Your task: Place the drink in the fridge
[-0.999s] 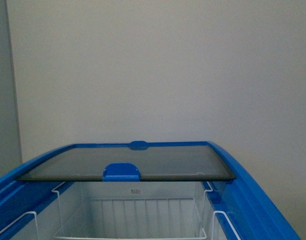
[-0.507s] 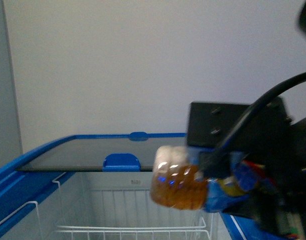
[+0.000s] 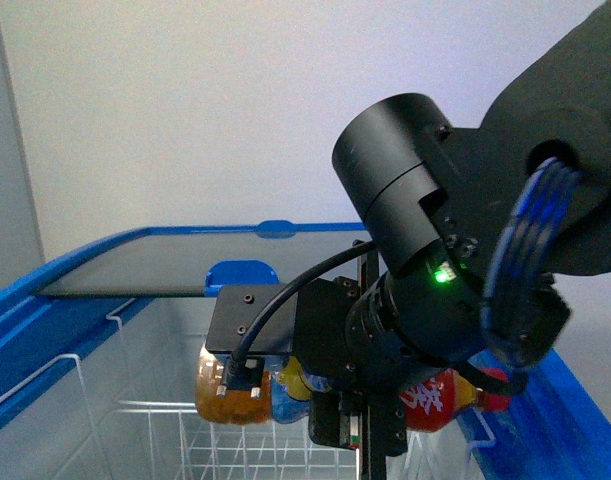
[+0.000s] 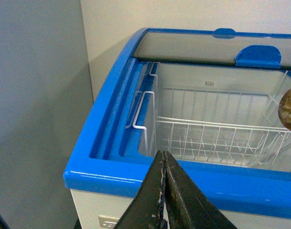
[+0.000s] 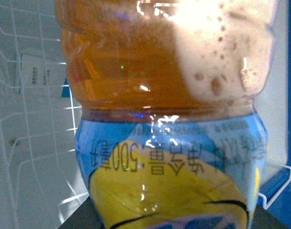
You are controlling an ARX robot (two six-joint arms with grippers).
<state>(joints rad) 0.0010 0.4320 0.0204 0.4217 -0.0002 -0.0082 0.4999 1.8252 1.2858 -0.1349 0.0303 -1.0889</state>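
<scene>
Drink (image 3: 233, 397) shifted left over fridge (image 3: 45, 300); right pincer (image 3: 357, 402) pinching it, label "500"; left pincer (image 4: 163, 164) pressed together.

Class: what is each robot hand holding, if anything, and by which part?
The right hand grips the drink bottle around its labelled middle. The left hand is shut and empty.

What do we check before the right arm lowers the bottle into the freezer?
1. Glass lid slid back: ok.
2. Bottle gripped by right pincer: ok.
3. Bottle over the freezer opening: ok.
4. Wire basket spot beneath bottle free: cannot tell, arm hides it.
5. Left pincer outside the rim, shut: ok.
</scene>
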